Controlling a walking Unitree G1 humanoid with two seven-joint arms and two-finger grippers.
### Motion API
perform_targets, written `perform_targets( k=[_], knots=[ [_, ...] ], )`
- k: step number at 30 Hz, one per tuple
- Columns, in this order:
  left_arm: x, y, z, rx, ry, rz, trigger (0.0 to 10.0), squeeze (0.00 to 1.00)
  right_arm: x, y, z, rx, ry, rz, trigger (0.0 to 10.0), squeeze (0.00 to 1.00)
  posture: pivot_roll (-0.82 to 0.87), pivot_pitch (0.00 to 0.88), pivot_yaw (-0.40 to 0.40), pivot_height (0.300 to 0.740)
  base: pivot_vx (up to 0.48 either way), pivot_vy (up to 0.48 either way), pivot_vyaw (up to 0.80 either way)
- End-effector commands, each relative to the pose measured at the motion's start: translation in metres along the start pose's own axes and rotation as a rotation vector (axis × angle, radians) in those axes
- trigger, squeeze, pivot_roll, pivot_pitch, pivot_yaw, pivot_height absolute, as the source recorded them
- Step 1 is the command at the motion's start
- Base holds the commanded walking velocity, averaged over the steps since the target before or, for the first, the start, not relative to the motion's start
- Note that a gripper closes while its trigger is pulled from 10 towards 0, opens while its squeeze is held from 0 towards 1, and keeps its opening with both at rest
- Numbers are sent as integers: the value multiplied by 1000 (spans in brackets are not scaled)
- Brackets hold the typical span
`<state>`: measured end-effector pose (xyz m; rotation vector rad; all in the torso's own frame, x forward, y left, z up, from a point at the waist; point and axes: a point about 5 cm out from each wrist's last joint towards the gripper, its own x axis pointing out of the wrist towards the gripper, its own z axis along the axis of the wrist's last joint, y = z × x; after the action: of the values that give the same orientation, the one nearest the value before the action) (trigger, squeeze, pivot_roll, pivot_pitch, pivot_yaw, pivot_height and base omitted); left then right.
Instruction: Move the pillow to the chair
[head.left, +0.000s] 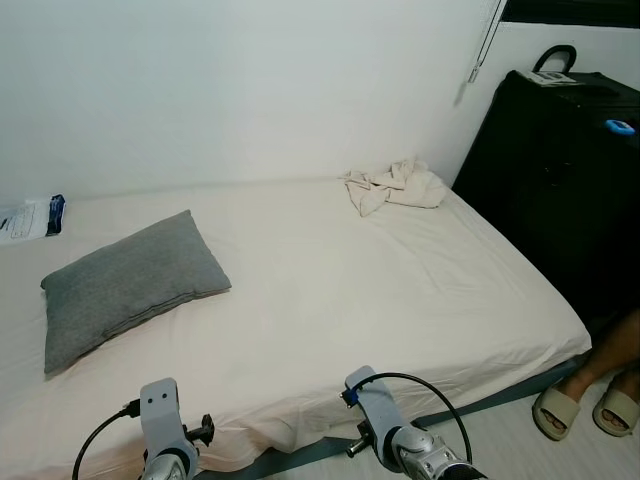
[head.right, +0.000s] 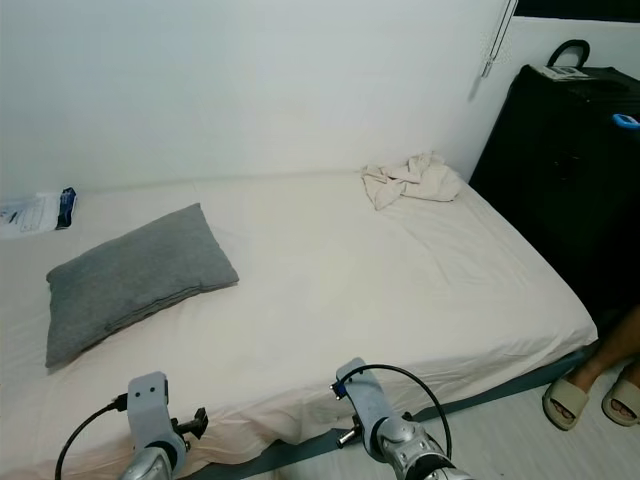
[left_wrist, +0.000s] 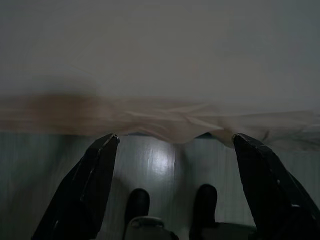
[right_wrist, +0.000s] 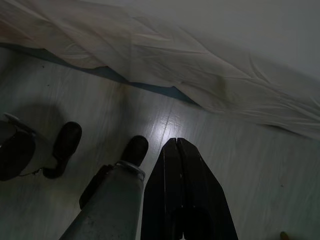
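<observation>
Near the bed's (head.left: 420, 300) left edge, the grey pillow (head.left: 130, 283) lies flat. My left end effector (left_wrist: 172, 145) hangs with fingers spread wide, empty, over the floor by the bed's front edge; my right end effector (right_wrist: 175, 145) seems closed and empty.

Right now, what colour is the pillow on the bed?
Plain grey; the pillow shows best in the left eye view.

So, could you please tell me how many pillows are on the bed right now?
1. The grey pillow lies on the bed's left part, apart from the crumpled cloth at the far corner; none seems hidden.
</observation>
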<state>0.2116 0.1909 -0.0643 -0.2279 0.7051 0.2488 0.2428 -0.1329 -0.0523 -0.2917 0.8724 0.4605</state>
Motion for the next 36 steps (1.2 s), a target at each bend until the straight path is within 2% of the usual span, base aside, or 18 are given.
perform_targets(
  k=[1,22,36],
  knots=[
    [-2,0,-8,9,31,0,10000,0,-1,0,-7,29,20,-1,10000,0,-13,48,-86,740,0,315,0],
    [-2,-3,-9,37,45,-26,10000,0,0,2,-7,43,19,3,10000,0,-14,48,-75,740,0,319,0],
    [-2,-6,-6,25,15,-73,10000,0,0,3,-8,48,20,1,10000,0,-19,54,-70,740,0,0,0]
  ],
)
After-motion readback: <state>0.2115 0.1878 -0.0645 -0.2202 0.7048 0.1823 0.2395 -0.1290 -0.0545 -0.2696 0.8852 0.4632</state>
